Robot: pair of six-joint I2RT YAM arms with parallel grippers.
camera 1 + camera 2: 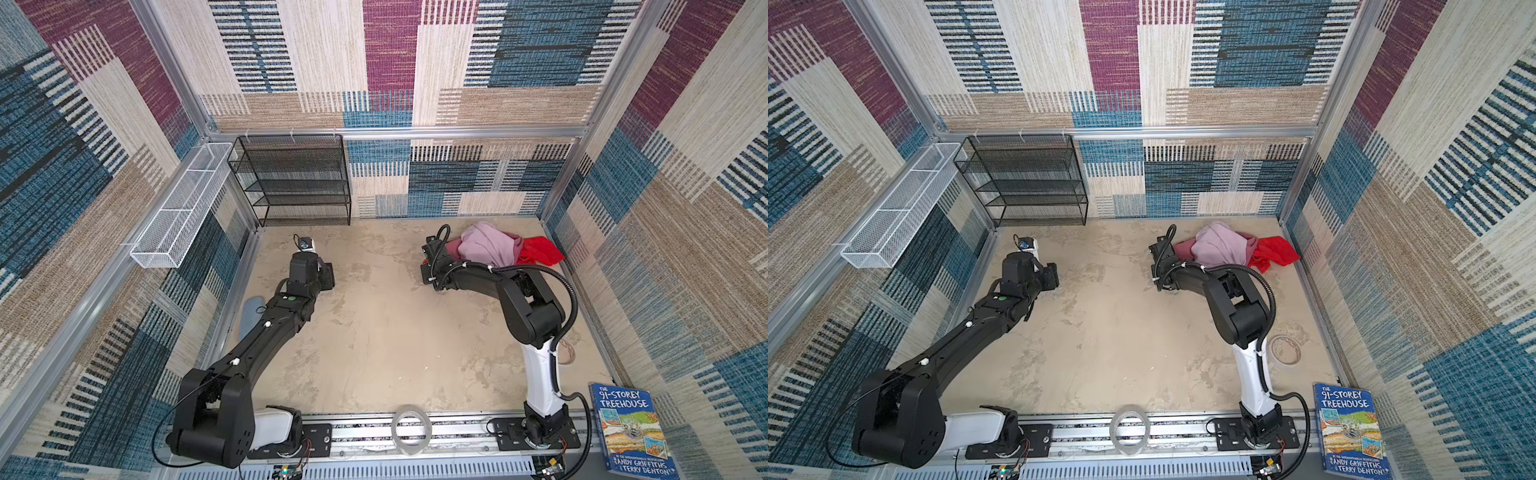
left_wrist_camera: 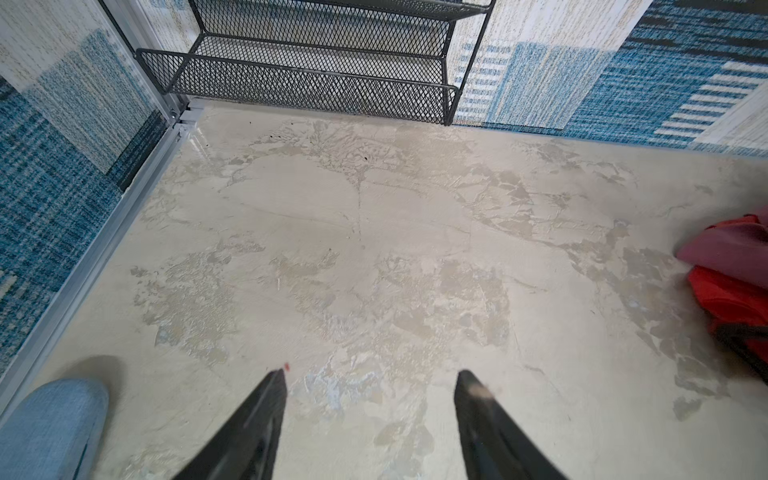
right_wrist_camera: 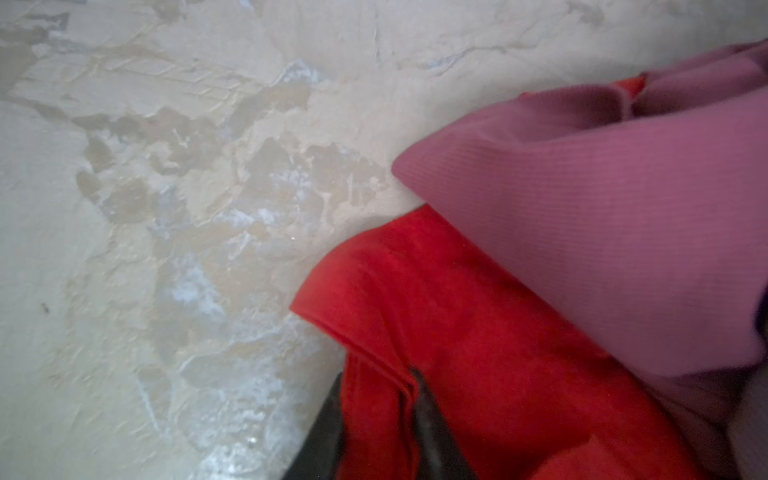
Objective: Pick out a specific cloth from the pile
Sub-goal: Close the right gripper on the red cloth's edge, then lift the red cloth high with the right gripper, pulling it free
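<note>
Red cloth (image 3: pixel 478 332) pinched in right pincer (image 3: pixel 409 415), left pincer (image 2: pixel 370 399) agape, three cloths in pile (image 1: pixel 498 249)

Both top views look down from high up front, whole table (image 1: pixel 374 332) in shot; wrist cams sit low, both catching the pile (image 3: pixel 582 249) far right.

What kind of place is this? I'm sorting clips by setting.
Likely a robot test cell, not a home: carpet-patterned walls in an aluminium frame box in a bare tabletop, with both arms bolted to a base rail.
</note>
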